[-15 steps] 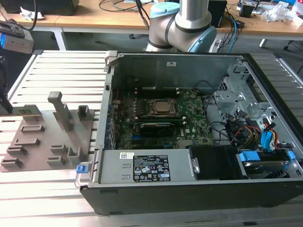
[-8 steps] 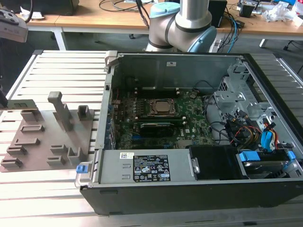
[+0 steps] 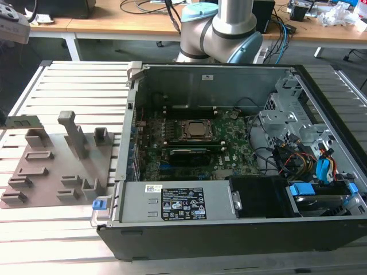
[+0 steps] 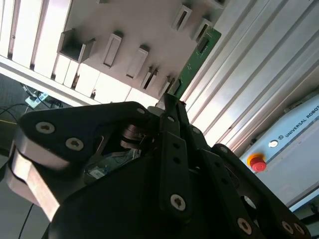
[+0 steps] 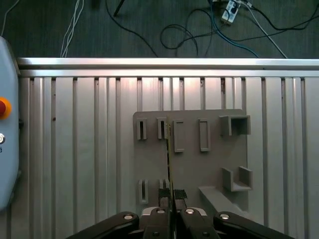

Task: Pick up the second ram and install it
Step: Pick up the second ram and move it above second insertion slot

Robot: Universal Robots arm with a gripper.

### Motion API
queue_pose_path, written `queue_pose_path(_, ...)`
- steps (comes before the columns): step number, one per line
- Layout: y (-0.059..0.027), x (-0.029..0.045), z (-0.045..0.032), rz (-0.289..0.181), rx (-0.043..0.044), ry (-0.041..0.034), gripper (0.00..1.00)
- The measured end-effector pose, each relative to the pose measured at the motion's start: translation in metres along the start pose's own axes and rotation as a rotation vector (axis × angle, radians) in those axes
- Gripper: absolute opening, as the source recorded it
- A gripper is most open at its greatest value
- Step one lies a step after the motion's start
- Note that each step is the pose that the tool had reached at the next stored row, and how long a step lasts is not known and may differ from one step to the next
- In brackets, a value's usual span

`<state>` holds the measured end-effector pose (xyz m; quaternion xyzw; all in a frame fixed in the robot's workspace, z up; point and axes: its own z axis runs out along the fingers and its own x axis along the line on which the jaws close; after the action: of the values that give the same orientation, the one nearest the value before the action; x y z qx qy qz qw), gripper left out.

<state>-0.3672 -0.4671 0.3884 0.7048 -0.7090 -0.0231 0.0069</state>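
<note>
The hand [image 5: 171, 195] is clenched on the second ram [image 5: 168, 154], with its black fingers [image 4: 172, 142] closed on the stick from either side. In the first wrist view the ram runs out from between the fingertips edge-on as a thin line, held in the air above the grey fixture plate [image 5: 192, 167]. The plate lies flat on the slatted bench [image 5: 75, 149], near the bench edge that borders the floor [image 5: 50, 30], where loose cables [image 5: 189, 35] trail. In the second wrist view the ram [image 4: 197, 59] turns its flat green face with dark chips toward the camera. It reaches out from the fingertips across the plate's edge, close by a pair of narrow slot blocks [image 4: 199, 28]. A pale control box [image 4: 286, 139] with a red button [image 4: 256, 162] rests on the bench, well apart from the plate. In the exterior view the ram [image 3: 23, 122] shows as a level green strip off the plate's far corner on the exterior view's left. An open computer case [image 3: 172, 229] stands on the bench just beside the plate, on the exterior view's right. Its motherboard [image 3: 235, 146] and CPU socket [image 3: 196, 130] are exposed. The arm [image 3: 221, 26] rises behind the case's far wall.
</note>
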Motion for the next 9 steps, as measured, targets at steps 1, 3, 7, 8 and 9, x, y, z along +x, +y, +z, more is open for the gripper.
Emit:
queue_pose_path(1, -0.0054, 0.0000, -0.0002, 0.000, 0.0001, -0.0001, 0.14)
queue_pose_path(3, -0.0163, 0.0000, -0.0005, 0.000, 0.0002, -0.0002, 0.14)
queue_pose_path(7, -0.0360, -0.0002, -0.0014, 0.000, 0.0002, -0.0001, 0.14)
queue_pose_path(8, -0.0415, -0.0003, -0.0017, 0.000, 0.0001, -0.0001, 0.14)
queue_pose_path(9, -0.0468, -0.0003, -0.0018, 0.000, 0.0002, -0.0001, 0.14)
